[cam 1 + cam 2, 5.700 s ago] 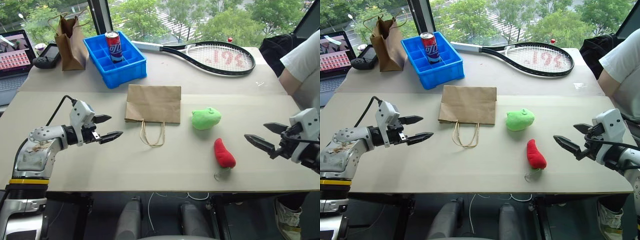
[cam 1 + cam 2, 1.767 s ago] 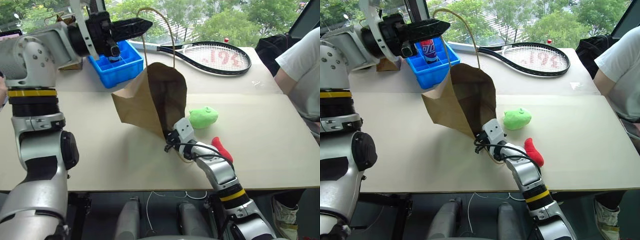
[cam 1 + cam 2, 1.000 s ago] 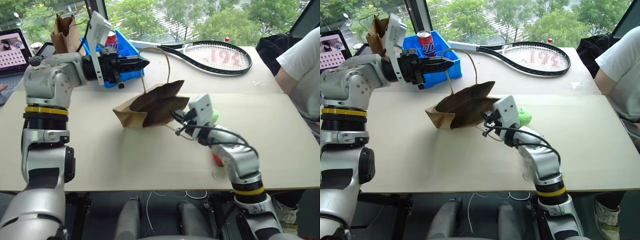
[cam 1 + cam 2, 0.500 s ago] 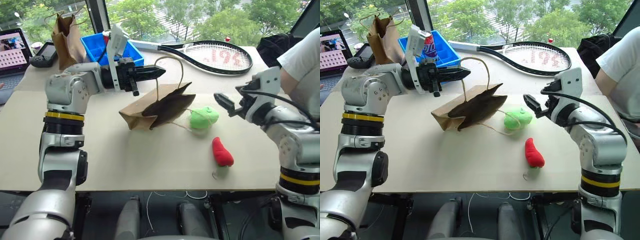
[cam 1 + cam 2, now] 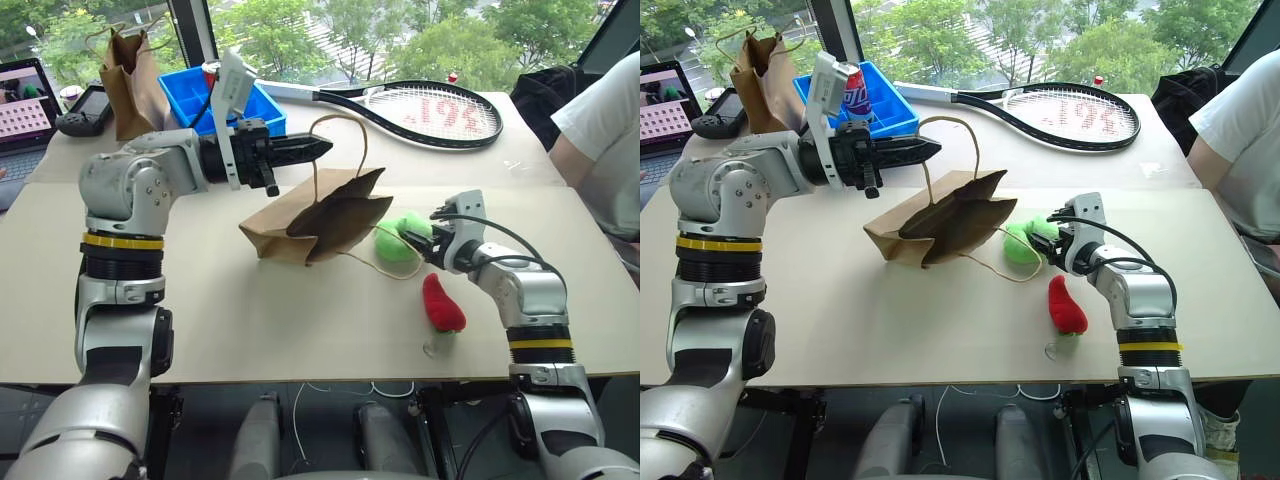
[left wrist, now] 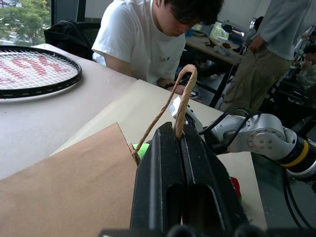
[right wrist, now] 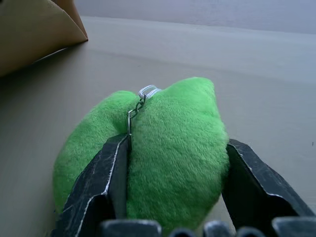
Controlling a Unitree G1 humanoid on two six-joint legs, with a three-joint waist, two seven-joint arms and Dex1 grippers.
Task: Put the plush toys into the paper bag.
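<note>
The paper bag (image 5: pixel 320 215) lies tilted on the table, its mouth facing the toys. My left gripper (image 5: pixel 318 147) is shut on its twine handle (image 6: pixel 185 89) and holds that handle up. The green plush toy (image 7: pixel 168 148) sits just right of the bag's mouth. My right gripper (image 5: pixel 413 238) is shut on it, one finger pressed against each side of it. The red plush toy (image 5: pixel 440 303) lies on the table nearer the front edge, below my right wrist. The bag's other handle trails loose on the table by the green toy.
A blue bin (image 5: pixel 262 103) holding a soda can (image 5: pixel 855 85) and a darker paper bag (image 5: pixel 125 75) stand at the back left, beside a laptop (image 5: pixel 25 100). A tennis racket (image 5: pixel 420 110) lies across the back. A person (image 5: pixel 610 130) sits at the right edge.
My right gripper has come down and left from above the table and closed around the green plush toy. My left gripper still holds the bag's handle in about the same place.
</note>
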